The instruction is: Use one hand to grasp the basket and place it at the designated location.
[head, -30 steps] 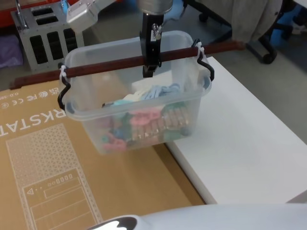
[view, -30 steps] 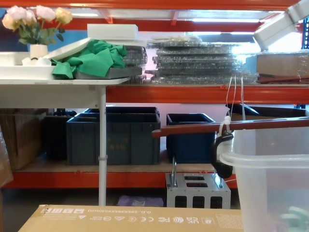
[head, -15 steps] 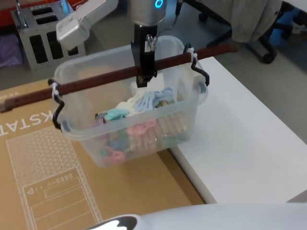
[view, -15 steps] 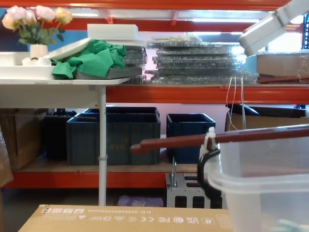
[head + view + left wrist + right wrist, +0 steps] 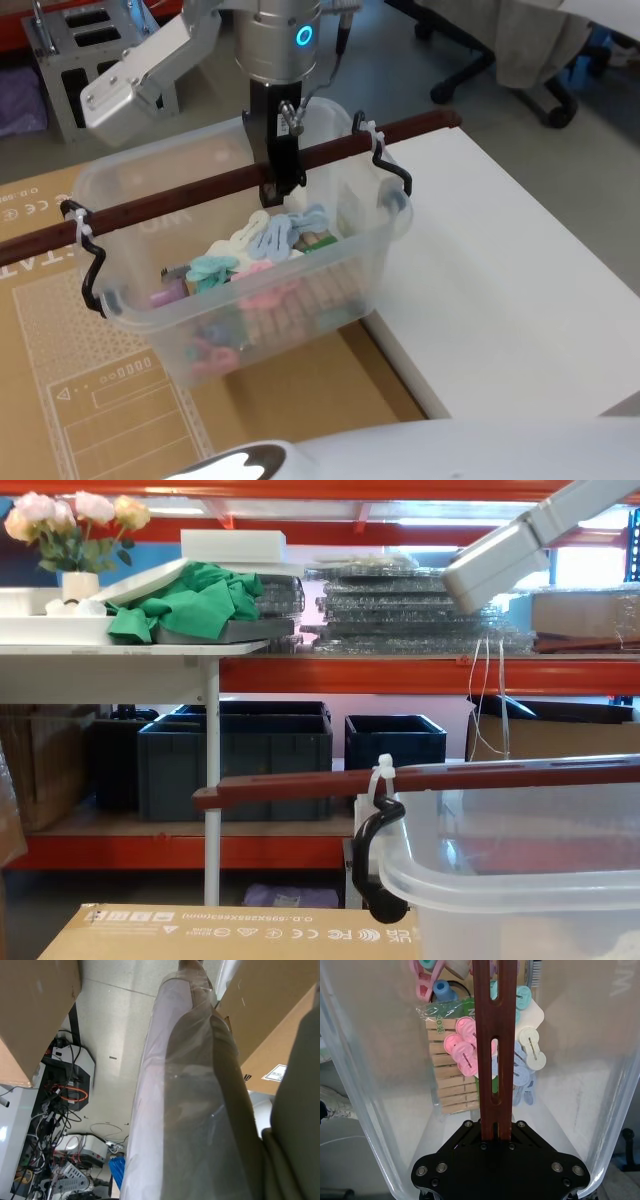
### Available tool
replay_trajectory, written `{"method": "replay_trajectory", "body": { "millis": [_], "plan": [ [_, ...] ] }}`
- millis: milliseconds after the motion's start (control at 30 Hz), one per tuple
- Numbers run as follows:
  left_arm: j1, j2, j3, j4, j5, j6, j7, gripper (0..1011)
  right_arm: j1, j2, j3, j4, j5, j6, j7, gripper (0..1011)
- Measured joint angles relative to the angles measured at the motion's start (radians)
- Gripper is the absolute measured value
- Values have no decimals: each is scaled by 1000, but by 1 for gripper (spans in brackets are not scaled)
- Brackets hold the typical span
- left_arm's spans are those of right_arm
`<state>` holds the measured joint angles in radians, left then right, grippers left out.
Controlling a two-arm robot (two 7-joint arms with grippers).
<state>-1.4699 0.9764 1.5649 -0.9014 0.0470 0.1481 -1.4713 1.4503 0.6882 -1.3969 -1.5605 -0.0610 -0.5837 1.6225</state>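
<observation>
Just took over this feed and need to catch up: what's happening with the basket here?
The right gripper has its fingers shut on the middle of the red-brown bar handle of the basket. The basket appears to hang from it above the brown cardboard box, right beside the white table. Coloured and wooden clothes pegs lie inside. It does not look set down anywhere yet.

Right arm [image 5: 270,45] silver, blue ring light; black screwed jaws; white lower shell [image 5: 400,450], perhaps torso.
</observation>
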Motion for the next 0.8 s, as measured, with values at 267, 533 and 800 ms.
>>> {"method": "replay_trajectory", "body": {
  "millis": [267, 533, 800],
  "plan": [
    [0, 0, 0, 0, 0, 0, 0, 0, -1, -5, -15, -18, -24, 3, -30, 0],
    [0, 0, 0, 0, 0, 0, 0, 0, -25, 0, -26, -52, -73, 30, -102, 0],
    [0, 0, 0, 0, 0, 0, 0, 0, -48, 11, -37, -71, -110, 53, -173, 0]
  ]
}}
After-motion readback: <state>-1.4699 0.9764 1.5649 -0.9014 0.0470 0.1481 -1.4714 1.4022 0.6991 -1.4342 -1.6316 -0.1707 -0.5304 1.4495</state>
